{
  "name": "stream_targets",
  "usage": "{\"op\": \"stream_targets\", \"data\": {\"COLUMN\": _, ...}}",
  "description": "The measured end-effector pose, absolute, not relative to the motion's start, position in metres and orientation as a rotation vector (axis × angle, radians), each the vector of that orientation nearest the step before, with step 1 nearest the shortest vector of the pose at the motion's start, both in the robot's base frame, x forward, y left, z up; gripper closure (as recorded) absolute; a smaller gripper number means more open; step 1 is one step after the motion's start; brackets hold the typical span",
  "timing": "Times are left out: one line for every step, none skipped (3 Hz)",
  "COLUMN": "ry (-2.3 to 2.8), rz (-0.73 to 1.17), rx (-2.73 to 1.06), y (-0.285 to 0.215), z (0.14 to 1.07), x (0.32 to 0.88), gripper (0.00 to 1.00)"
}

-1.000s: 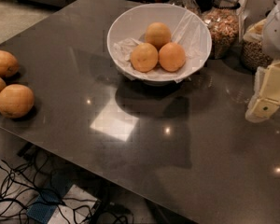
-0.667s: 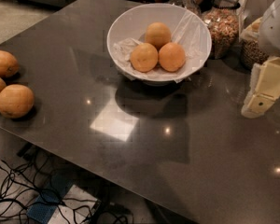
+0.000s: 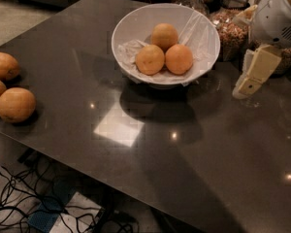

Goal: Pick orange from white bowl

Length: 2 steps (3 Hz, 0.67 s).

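Note:
The white bowl [image 3: 134,25] stands on the dark table, at the back middle, lined with crinkled white paper. Three oranges lie in it. The deeper reddish-orange orange [image 3: 179,58] is the front right one, touching a paler one [image 3: 150,59] on its left and another [image 3: 164,36] behind. My gripper [image 3: 251,75] is cream-coloured and hangs from the white arm at the right. It is above the table, just right of the bowl's rim and apart from it. It holds nothing that I can see.
Three loose paler oranges [image 3: 15,104] lie at the table's left edge. Glass jars of grains [image 3: 231,29] stand behind the bowl at the right, close to my arm. Cables [image 3: 19,198] lie on the floor below the table's [image 3: 136,169] front edge.
My gripper has moved left and farther back, closer to the bowl's right rim. The bowl and the oranges have not moved.

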<state>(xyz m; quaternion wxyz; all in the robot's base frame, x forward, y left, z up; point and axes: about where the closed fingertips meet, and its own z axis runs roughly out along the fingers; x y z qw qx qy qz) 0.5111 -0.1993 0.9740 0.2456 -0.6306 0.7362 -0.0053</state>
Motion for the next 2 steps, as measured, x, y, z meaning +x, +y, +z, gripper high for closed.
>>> {"op": "stream_targets", "data": {"ry": 1.888, "rz": 0.059, "rx": -1.702, "y": -0.179, "z": 0.979, "x": 0.54, "gripper": 0.0}}
{"op": "stream_targets", "data": {"ry": 1.868, "rz": 0.084, "rx": -1.691, "y": -0.17, "z": 0.97, "x": 0.563, "gripper": 0.0}}
